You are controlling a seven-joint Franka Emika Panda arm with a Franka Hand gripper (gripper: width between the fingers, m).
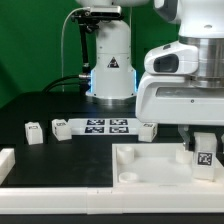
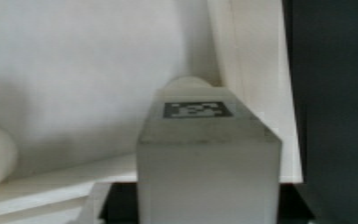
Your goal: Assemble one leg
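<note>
Pincer (image 1: 204, 150) jaws are pressed against the sides of the leg (image 1: 205, 157), which hangs upright between them with its marker tag facing the exterior camera. Directly beneath the pincer lies the tray (image 1: 130, 170). The leg's lower end is at or just above the tray's corner, and I cannot tell whether it touches. From the wrist, a rounded shape shows just past the leg's tip, probably the corner hole. Spare legs (image 1: 35, 131) and the marker board (image 1: 100, 125) lie away from the pincer, toward the exterior view's left. The step in hand looks like seating the leg. Next it needs centring over the hole, lowering, and probably twisting home.
</note>
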